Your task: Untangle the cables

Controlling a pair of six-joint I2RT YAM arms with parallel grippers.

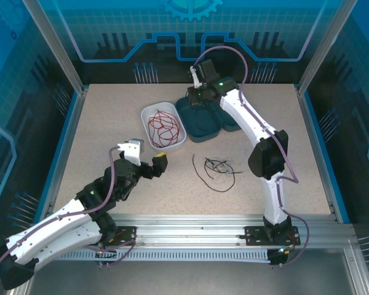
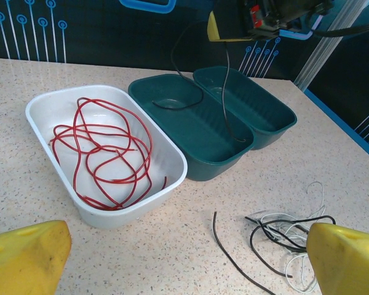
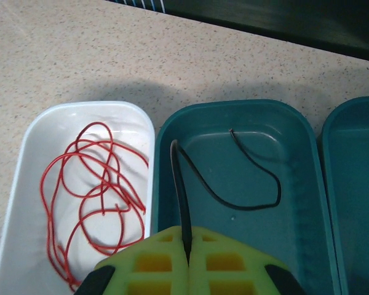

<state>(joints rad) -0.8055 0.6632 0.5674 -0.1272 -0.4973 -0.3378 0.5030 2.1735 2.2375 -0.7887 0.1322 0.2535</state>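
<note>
- The right gripper (image 3: 187,261) is being kept pressed together; a thin black cable (image 3: 181,203) is being pinched between its ribbed yellow pads.
- The cable's free end is being trailed in a loose curve inside a smooth, round-cornered teal tray (image 2: 218,166); a second teal tray (image 2: 277,132) is being touched along its far side.
- The left gripper (image 2: 184,261) is being held spread wide, high over the table.
- A glossy red cable (image 2: 114,180) is being contained in loose coils by the white plastic tray (image 2: 135,209).
- A tangle of black and whitish-grey cables (image 2: 283,236) is being left on the speckled beige tabletop (image 2: 61,70).
- The table is being enclosed by blue circuit-patterned walls (image 1: 24,92) and aluminium posts (image 1: 53,43).
</note>
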